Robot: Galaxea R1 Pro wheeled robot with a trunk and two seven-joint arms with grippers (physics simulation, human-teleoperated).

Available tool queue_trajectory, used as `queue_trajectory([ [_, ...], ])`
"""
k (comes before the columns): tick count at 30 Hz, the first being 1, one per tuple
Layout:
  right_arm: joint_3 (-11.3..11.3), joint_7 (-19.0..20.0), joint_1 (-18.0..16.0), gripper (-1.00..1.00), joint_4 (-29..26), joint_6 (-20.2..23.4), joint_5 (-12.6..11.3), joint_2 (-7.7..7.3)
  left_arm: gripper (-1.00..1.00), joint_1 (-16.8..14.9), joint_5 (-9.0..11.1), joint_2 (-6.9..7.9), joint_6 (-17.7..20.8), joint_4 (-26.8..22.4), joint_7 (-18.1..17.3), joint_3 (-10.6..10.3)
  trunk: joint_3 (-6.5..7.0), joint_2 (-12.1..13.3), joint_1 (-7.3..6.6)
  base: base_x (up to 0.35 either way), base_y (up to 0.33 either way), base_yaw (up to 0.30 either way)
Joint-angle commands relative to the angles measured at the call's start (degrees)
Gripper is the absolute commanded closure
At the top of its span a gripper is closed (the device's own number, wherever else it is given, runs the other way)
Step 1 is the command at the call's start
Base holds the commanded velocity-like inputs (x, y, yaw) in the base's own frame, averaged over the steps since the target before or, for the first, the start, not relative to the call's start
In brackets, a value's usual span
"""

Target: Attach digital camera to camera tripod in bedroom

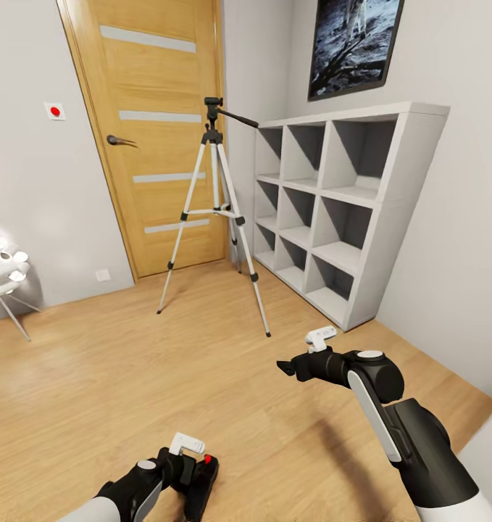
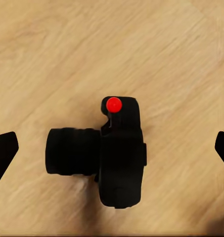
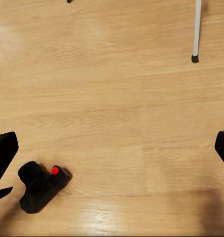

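Beneath the left gripper, fingers spread wide and empty, lies the red-dotted digital camera.

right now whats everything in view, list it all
camera: 1, black with red button, on the wood floor under the left gripper
tripod: 1, silver legs, black head, standing by the door
door: 1, oak, pale stripes, shut
cube shelves: 1, white, against the right wall
picture: 1, dark, above the shelves
left gripper: black, open over the camera
right gripper: black, open, above bare floor
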Motion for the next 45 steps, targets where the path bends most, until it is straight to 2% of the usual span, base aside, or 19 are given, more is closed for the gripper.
queue_trajectory([
  [1, 0.1, 0.0, 0.0, -1.0, 0.0, 0.2, -0.2, -0.04, -1.0, 0.0, -0.3, 0.02, 0.0, -0.1, -0.1, -0.2, -0.28, 0.0, 0.01, 0.0, 0.0, 0.0],
  [16, -0.1, 0.0, -0.3, -1.0, 0.0, 0.2, -0.2, -0.35, -1.0, -0.2, -0.2, 0.0, 0.0, -0.1, -2.2, 0.0, -3.6, -0.2, 0.4, 0.0, 0.0, 0.0],
  [23, 0.2, 0.0, -0.2, -1.0, 0.0, 0.2, -0.2, -0.29, -1.0, -0.3, 0.7, 0.0, 0.0, -0.2, -1.8, 2.9, -5.15, -0.3, 0.58, 0.0, 0.0, 0.0],
  [28, 0.2, 0.0, -0.2, -1.0, 0.0, 0.2, -0.2, -0.18, -1.0, -0.6, 0.9, 0.38, 0.0, -0.5, -1.7, 3.9, -6.26, -0.4, 0.71, 0.0, 0.0, 0.0],
  [35, 0.0, 0.2, -0.6, -1.0, 0.0, 0.2, -0.2, -0.13, -1.0, -2.6, 1.3, 1.59, 0.0, -0.6, -2.1, 4.2, -7.81, -0.5, 0.89, 0.0, 0.0, 0.0],
  [45, -0.1, 0.3, -0.8, -1.0, 0.0, 0.2, -0.2, 0.11, -1.0, -4.2, 0.8, 1.43, 0.5, -0.7, -2.4, 4.2, -10.03, -0.6, 1.14, 0.0, 0.0, 0.0],
])
